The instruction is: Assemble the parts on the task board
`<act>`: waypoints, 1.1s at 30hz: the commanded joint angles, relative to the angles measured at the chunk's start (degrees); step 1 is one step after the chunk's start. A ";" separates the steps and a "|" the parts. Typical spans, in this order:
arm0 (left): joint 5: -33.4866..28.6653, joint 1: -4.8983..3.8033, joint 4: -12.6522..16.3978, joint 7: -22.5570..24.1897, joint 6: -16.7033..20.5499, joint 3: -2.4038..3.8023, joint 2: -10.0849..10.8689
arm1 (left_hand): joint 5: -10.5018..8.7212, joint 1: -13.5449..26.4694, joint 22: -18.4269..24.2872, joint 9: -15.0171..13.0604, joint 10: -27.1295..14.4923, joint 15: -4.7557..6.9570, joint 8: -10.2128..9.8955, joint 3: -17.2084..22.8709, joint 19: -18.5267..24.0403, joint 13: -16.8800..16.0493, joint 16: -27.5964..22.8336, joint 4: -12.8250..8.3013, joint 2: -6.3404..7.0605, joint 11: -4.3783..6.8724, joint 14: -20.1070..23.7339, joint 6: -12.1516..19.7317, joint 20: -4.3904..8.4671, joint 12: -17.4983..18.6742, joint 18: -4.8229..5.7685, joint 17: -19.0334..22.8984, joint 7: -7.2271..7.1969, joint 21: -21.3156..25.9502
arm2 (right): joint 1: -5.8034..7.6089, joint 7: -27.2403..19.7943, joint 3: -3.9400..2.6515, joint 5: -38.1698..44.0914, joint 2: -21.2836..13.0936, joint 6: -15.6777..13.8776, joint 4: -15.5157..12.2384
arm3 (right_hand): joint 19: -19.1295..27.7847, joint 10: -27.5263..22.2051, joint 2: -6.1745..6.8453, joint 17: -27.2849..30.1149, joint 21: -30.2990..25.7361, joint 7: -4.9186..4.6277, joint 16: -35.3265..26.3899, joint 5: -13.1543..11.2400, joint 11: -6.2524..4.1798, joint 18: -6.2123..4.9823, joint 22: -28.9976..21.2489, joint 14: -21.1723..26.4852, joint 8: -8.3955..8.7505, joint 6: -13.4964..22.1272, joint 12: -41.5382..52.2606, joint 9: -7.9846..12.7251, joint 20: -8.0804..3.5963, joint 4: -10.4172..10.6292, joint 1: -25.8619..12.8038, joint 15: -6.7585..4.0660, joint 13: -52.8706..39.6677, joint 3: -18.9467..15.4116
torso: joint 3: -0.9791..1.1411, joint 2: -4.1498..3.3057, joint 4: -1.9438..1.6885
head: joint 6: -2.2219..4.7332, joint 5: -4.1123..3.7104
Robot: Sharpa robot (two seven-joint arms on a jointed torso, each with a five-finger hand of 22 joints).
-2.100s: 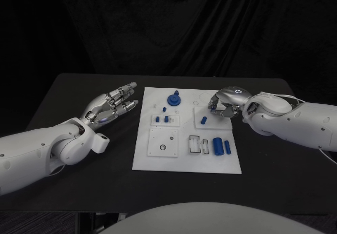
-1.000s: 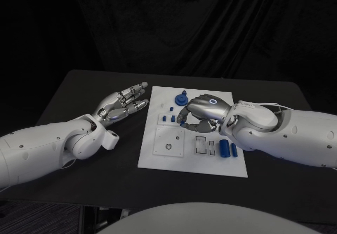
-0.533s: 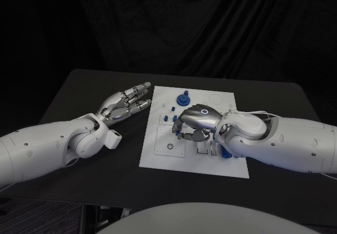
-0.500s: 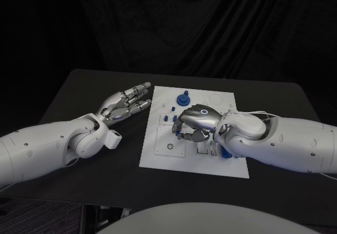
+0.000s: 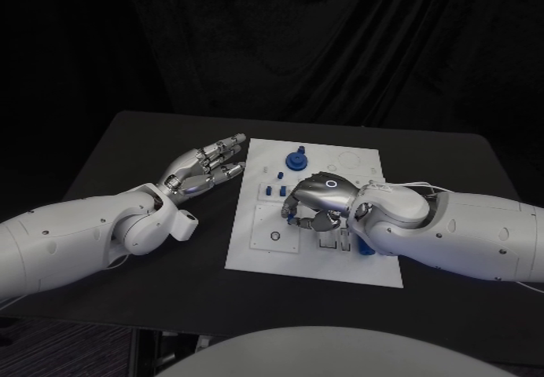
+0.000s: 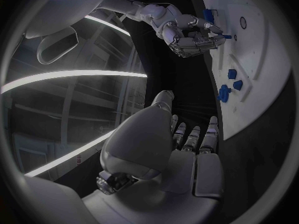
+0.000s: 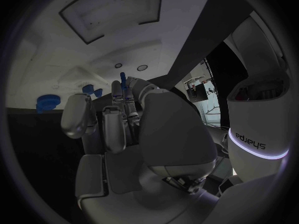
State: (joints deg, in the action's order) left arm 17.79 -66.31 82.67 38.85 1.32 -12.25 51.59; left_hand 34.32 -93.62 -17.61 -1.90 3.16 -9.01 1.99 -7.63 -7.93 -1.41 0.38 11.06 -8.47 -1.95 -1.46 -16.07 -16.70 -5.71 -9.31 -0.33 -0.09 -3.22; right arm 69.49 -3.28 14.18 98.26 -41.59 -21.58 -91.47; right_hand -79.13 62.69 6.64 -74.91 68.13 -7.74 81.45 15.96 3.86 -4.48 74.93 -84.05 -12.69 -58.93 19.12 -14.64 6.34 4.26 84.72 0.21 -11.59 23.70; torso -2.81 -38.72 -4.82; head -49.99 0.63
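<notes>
Over the middle of the task board, the right hand pinches a small blue peg, seemingly light, stiff and slippery, best held by its shank, while the left hand hovers open-fingered beside the board's left edge.

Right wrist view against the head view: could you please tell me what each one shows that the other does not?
Right wrist view: more of the thin blue peg pinched at the fingertips of the right hand, over the task board. Head view: the left hand, open beside the board, while the fingers of the right hand hide part of what they hold. Both: the board and the round blue part near its far edge.
</notes>
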 commanded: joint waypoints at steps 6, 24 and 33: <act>-0.27 0.16 0.03 5.67 -0.91 0.05 -0.02 | -0.01 -0.40 -0.01 -0.03 -0.09 -0.27 -0.09 -0.02 0.26 0.08 -0.03 -0.31 -0.15 -0.22 0.30 0.26 0.21 -0.16 -0.64 -0.01 0.30 -0.03 | -0.30 0.90 -0.02 0.51 -0.19 -0.08 0.26 | -0.08 0.60 0.46 -1.62 -0.10 0.17 -0.20 0.19 -0.01 -0.20 8.94 0.02 0.27 0.18 0.12 -0.08 -0.33 -0.36 0.34 -0.34 -0.10 0.06 | -0.03 0.04 -0.02 | -0.01 0.12; -0.27 0.24 -0.22 5.32 -1.31 0.06 -0.21 | -0.09 -0.39 0.14 -0.02 -0.12 -0.31 -0.10 0.08 0.33 0.08 -0.04 -0.40 -0.25 -0.28 0.31 0.33 0.23 -0.15 -0.65 -0.01 0.36 0.01 | -0.43 0.97 -0.02 0.51 0.28 0.23 1.16 | -0.10 0.74 0.47 -1.65 -0.05 0.16 -0.18 0.18 -0.02 -0.19 8.96 0.01 0.33 0.17 0.14 -0.09 -0.34 -0.41 0.36 -0.36 -0.13 0.02 | -0.02 0.02 0.02 | -0.01 0.14; -0.27 0.27 -0.38 5.21 -1.49 0.06 -0.38 | -0.10 -0.39 0.11 -0.02 -0.13 -0.32 -0.10 0.10 0.32 0.08 -0.04 -0.42 -0.26 -0.30 0.32 0.35 0.24 -0.14 -0.66 -0.01 0.37 0.01 | -0.78 0.94 -0.02 0.51 0.56 0.43 1.54 | -0.10 0.74 0.47 -1.65 -0.05 0.16 -0.18 0.18 -0.02 -0.19 8.96 0.01 0.33 0.17 0.14 -0.09 -0.34 -0.41 0.36 -0.36 -0.13 0.02 | -0.04 0.04 -0.02 | -0.01 0.21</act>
State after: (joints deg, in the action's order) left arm 17.79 -66.16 82.26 38.85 0.67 -12.25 51.32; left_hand 34.32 -93.62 -17.52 -1.90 3.17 -9.22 1.99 -7.47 -7.93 -1.42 0.38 10.90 -8.47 -1.94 -1.25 -15.87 -16.70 -5.71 -9.31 -0.33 0.11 -3.22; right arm 68.93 -3.21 14.18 98.38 -41.08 -21.44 -89.99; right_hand -79.13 63.04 6.88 -74.91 68.12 -7.74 81.45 15.90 3.91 -4.48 74.91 -84.05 -12.69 -58.93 19.09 -14.66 6.34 4.26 84.96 0.21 -11.62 23.69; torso -2.83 -38.68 -4.86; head -49.99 0.74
